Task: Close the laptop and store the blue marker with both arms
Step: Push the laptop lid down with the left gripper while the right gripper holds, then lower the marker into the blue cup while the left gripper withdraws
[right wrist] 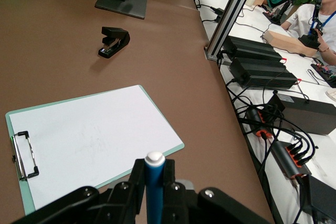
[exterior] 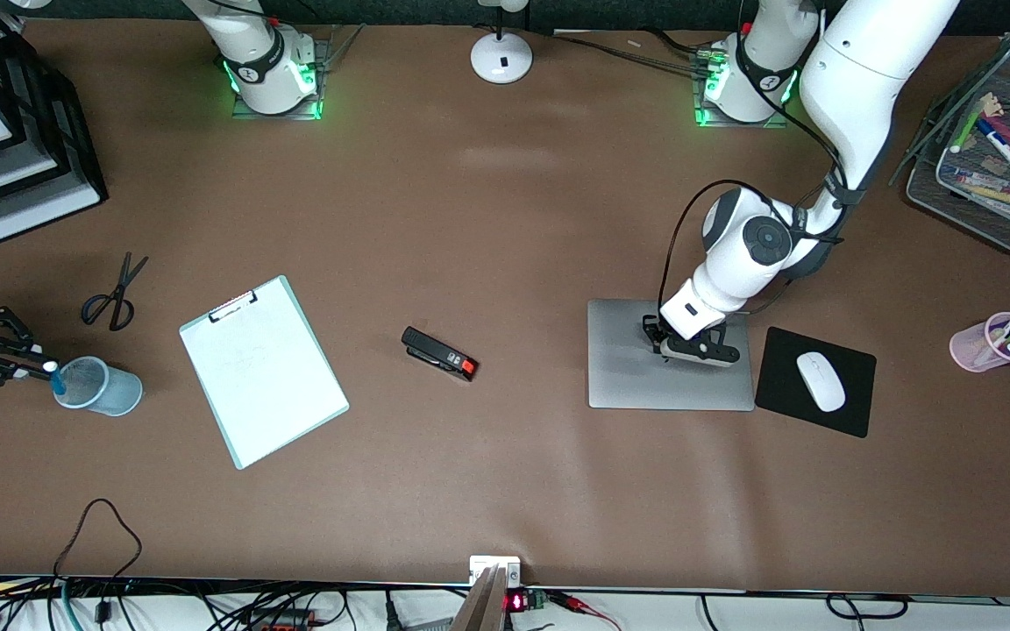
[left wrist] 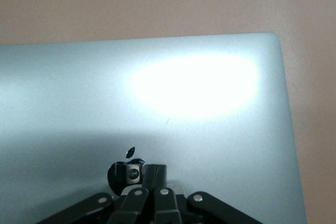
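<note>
Judging progress: laptop lies shut, centre-right of front view, w/ left gripper clenched and pressing its lid. I've got right gripper at mid-left edge, gripping the blue marker over the mesh cup; drop not yet done. Right arm is mostly cut off, marker's lower end hidden.

The laptop lid looks like smooth matt metal, with a soft glare patch. The table is covered in matt brown sheet; the cup is pale blue wire mesh.
</note>
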